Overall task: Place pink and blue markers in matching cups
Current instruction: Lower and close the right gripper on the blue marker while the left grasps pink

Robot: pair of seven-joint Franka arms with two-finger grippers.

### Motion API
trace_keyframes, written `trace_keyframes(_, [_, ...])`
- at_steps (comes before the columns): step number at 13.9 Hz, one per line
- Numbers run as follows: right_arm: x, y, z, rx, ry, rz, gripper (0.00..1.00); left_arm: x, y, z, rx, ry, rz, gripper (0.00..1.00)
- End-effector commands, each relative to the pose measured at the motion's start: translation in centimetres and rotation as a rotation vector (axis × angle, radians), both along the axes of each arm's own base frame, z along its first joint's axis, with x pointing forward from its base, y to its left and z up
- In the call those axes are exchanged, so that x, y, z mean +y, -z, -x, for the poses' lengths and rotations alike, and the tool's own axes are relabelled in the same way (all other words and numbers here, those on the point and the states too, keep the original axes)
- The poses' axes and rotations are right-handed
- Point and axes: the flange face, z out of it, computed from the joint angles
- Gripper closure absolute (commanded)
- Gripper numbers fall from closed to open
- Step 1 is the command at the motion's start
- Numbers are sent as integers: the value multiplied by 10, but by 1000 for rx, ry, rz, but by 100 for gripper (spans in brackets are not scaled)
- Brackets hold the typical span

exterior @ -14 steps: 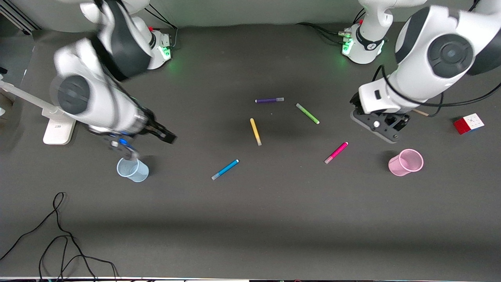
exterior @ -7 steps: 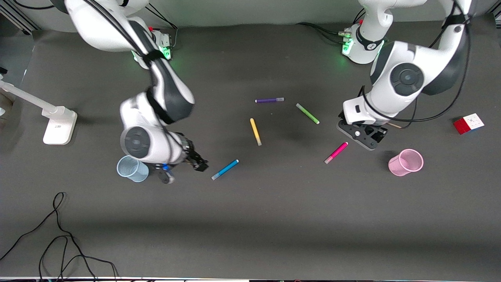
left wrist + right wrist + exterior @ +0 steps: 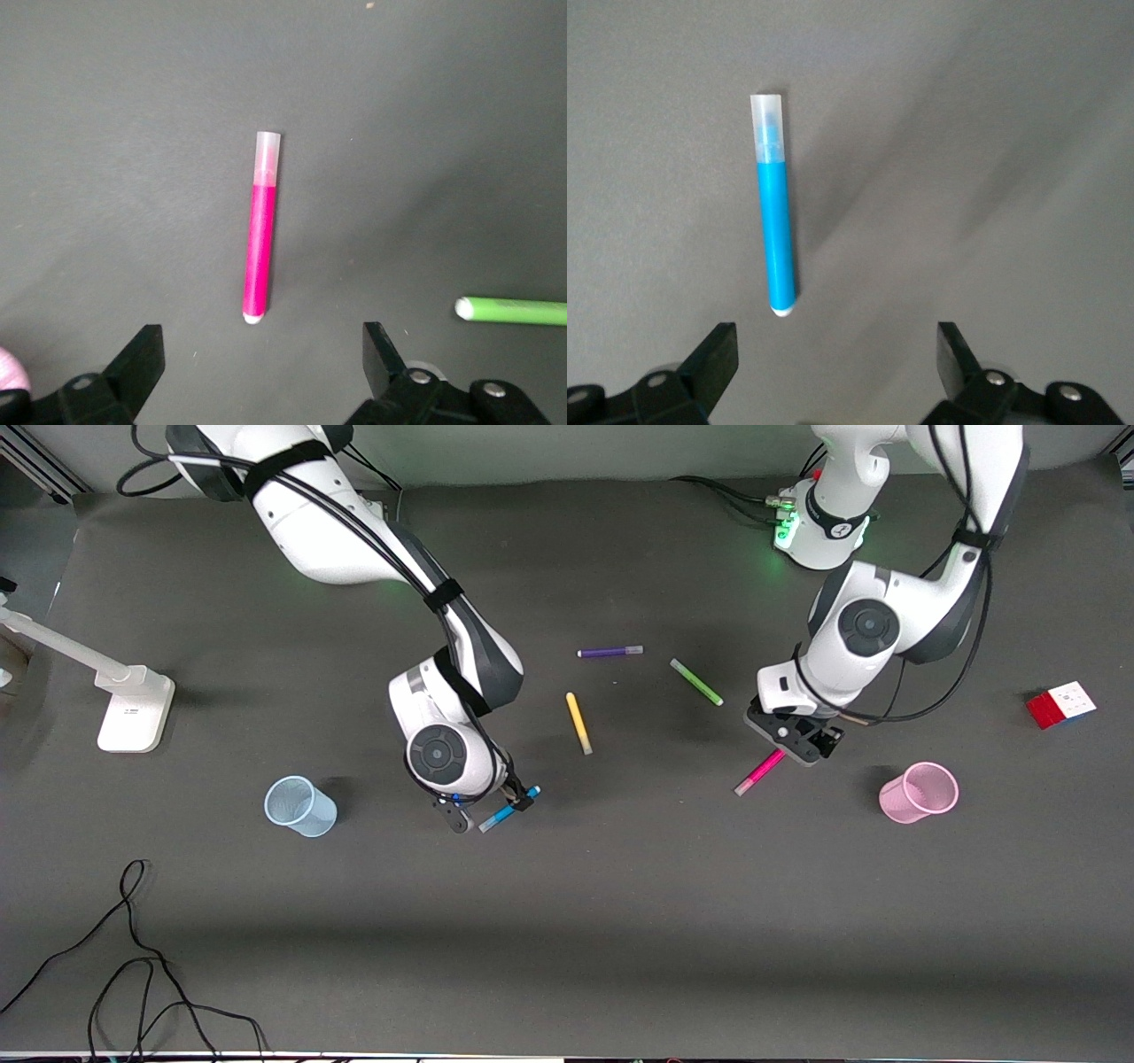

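Surface [image 3: 620, 921]: flat, matte, dark grey. Pink marker [image 3: 760, 771] and blue marker [image 3: 507, 810]: slim smooth cylinders w/ paler translucent caps, both lying flat. Blue cup [image 3: 300, 807] and pink cup [image 3: 919, 792]: translucent plastic, rolled rims, each well apart from its marker.

Front view hides part of each marker under a wrist; wrist views show full length.

Left pincer [image 3: 260, 372]: fingers spread wide, over the pink marker's [image 3: 260, 228] uncapped end, not touching.

Right pincer [image 3: 837, 372]: fingers spread wide, over the blue marker's [image 3: 774, 230] uncapped end, marker lying off-centre toward one finger.
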Motion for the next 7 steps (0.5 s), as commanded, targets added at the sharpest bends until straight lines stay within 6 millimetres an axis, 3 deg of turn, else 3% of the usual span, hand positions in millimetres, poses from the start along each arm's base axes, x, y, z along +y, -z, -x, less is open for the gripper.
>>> trace_keyframes(1, [16,20,-1,-30,29,-1,2,-1,36,-4,-4,36,16,1])
trace_keyframes(4, [16,36,-4,-56,40,-9,2,11,65,-5,11,45,6,1])
trace_keyframes(7, [21,46,0,-55,31,-4,10,12,73,-5,21,47,5,2])
